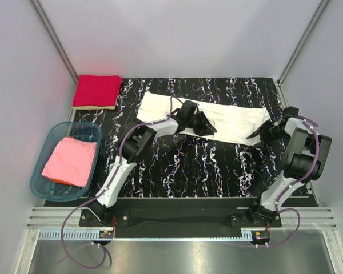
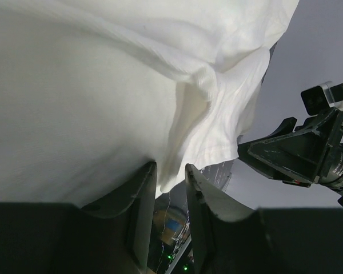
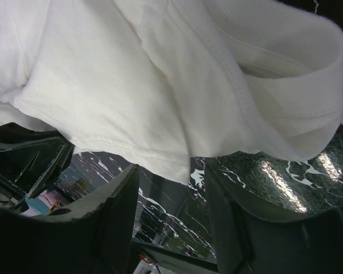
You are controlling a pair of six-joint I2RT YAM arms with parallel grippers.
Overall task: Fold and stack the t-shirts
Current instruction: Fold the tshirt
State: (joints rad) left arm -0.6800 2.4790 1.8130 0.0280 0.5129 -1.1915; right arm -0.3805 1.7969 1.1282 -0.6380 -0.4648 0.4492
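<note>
Top external view: both arms reach forward, the left bent to mid-shirt, the right at the shirt's right end. The left tool point(image 2: 170, 170) is narrowly parted astride a hem. The right tool point(image 3: 171, 171) gapes wider, and neither is clenched. The white t-shirt point(image 1: 231, 123) lies rumpled, stretched crosswise on the black mat point(image 1: 183, 165) covering the tabletop.

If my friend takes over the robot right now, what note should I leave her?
Left hand: fingers narrowly apart at the near edge of the white t-shirt, not clamped yet.
Right hand: open at that shirt's right end, holding nothing.
Red t-shirt: folded, far left corner of the mat.
Pink t-shirt: in the teal tub.
Done: red folded.
Left to do: finish folding white, then pink, stack all three.
</note>
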